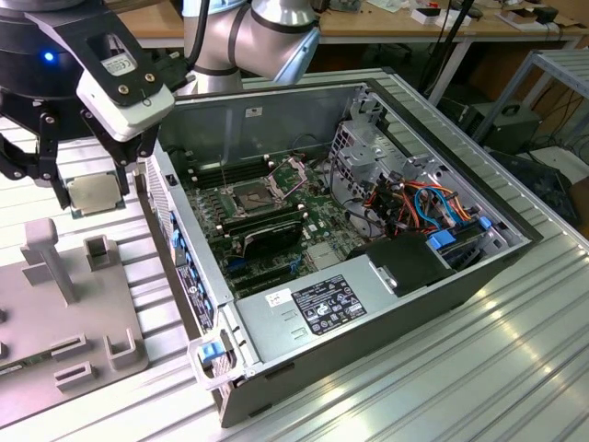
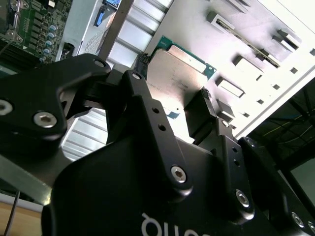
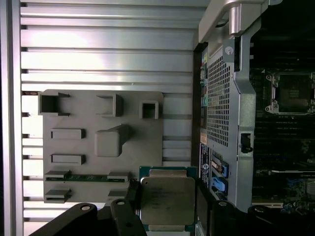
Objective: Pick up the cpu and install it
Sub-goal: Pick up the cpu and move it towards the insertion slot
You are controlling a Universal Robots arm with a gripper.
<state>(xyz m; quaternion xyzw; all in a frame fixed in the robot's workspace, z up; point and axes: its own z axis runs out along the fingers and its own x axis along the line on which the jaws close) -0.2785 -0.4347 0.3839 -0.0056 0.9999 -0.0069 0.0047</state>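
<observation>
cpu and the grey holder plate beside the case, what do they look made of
The cpu: dull silver-grey metal lid, matte with a faint sheen, seated on a thin green board, likely fibreglass circuit board. The holder plate: even matte grey with blocky raised shapes and no glare, so probably plastic, though painted metal can't be ruled out.

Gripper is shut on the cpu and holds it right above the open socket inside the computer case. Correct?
Not quite. The gripper is shut on the cpu, but the exterior view shows it outside the computer case, over the ribbed table near the grey fixture plate; the open socket sits inside the case.
</observation>
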